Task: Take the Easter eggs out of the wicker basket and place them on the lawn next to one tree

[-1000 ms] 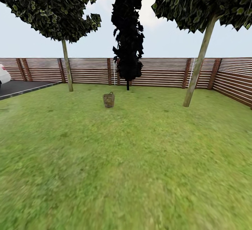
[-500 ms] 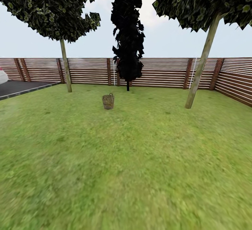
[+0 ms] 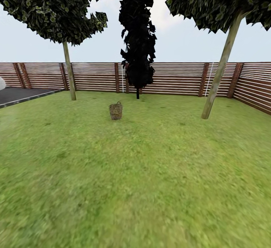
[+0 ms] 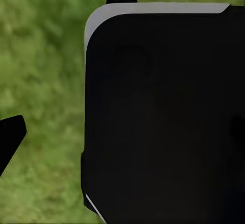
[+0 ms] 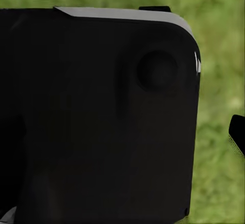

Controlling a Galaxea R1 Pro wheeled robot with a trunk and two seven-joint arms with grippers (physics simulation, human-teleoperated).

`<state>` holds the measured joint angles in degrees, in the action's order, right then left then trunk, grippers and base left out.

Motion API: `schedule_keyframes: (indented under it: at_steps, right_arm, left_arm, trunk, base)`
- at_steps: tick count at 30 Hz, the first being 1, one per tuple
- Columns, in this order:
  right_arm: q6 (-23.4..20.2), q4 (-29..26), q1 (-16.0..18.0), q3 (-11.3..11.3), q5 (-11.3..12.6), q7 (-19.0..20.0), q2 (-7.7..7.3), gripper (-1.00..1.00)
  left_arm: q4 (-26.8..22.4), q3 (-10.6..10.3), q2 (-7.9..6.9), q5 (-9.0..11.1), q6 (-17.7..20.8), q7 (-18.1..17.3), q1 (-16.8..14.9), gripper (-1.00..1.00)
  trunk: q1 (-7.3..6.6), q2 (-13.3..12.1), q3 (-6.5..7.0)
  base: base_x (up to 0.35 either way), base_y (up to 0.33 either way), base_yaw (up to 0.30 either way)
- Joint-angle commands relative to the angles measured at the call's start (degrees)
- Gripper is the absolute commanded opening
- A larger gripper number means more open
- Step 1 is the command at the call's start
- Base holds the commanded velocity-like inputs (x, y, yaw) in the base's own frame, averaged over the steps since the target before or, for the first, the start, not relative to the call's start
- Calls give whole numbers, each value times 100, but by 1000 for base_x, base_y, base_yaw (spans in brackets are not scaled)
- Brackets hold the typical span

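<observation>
Wicker basket [image 3: 116, 111] at 12 o'clock on open lawn [image 3: 135, 180]; tree [image 3: 220, 71] at 2; jaws' state unreadable.

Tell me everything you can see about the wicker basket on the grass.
The wicker basket is small in the head view, bucket-shaped, of brown-grey open weave, with a thin loop handle at its rim. It stands upright on the lawn, apart from the trees and short of the fence. Nothing touches it but grass. Its contents are too small to make out.

wicker basket [image 3: 116, 111]: contents too small to tell | tree [image 3: 220, 71]: crown cut off
</observation>
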<state>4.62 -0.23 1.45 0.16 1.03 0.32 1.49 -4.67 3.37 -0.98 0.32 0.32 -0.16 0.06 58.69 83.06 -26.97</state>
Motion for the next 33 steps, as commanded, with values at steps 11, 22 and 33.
schedule_keyframes:
  at_steps: [11,22,33]
  right_arm:
    - [21,5,2,1,11,3,0,100]
    - [18,5,3,-2,22,3,9,100]
    - [2,5,2,-1,29,-6,26,100]
  left_arm:
    - [-7,28,1,1,3,-2,1,100]
    - [-7,23,1,-5,3,-5,1,100]
    - [-7,23,4,-11,3,-9,1,100]
  trunk:
    - [3,2,-5]
    - [3,2,-5]
    - [3,2,-5]
  base:
    - [341,72,0]
    - [341,56,0]
    - [341,4,0]
